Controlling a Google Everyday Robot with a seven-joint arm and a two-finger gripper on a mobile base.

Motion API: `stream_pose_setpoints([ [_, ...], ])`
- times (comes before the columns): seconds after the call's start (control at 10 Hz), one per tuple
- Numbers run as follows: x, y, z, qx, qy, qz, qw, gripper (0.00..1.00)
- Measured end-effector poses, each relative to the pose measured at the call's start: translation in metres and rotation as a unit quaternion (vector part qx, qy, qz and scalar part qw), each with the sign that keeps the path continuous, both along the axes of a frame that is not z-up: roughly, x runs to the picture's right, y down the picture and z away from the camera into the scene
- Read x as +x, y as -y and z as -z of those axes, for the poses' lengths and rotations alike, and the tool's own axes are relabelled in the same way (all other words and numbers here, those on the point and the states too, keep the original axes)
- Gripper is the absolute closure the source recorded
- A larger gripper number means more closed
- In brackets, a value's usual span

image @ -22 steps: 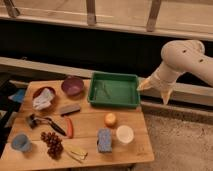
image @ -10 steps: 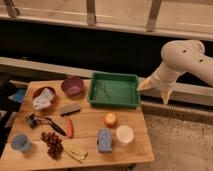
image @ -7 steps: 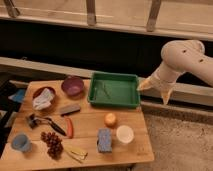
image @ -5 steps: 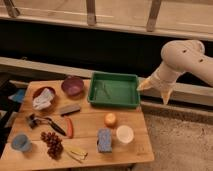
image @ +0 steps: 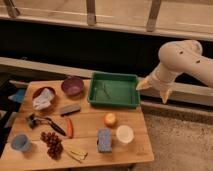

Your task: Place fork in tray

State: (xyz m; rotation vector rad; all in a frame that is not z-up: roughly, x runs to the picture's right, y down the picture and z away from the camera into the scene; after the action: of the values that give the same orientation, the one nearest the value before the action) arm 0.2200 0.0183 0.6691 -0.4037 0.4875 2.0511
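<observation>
The green tray (image: 125,80) stands at the back right of the wooden table (image: 90,120). A thin grey fork (image: 103,90) lies inside the tray, left of its middle. My gripper (image: 153,92) hangs off the table's right side, just past the tray's right rim and pointing downward. Its two pale fingers (image: 143,84) are spread open and hold nothing. The white arm (image: 185,57) reaches in from the right.
Left of the tray sit a purple bowl (image: 73,85) and a brown bowl with a white cloth (image: 43,96). In front lie a black-handled tool (image: 47,122), grapes (image: 51,144), a blue cup (image: 20,142), a blue sponge (image: 104,140), an orange (image: 110,119) and a white cup (image: 124,134).
</observation>
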Motion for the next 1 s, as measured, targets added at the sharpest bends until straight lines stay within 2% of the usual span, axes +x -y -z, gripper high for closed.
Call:
stream_pose_setpoints([
  [0.3,-0.058,0.026,-0.011,0.037,0.027,0.05,0.9977,0.2],
  [0.5,-0.108,0.043,-0.011,0.066,0.063,0.096,0.9911,0.2],
  [0.6,-0.113,0.044,-0.01,0.069,0.068,0.103,0.99,0.2],
  [1.0,-0.111,0.043,-0.011,0.067,0.067,0.101,0.9905,0.2],
])
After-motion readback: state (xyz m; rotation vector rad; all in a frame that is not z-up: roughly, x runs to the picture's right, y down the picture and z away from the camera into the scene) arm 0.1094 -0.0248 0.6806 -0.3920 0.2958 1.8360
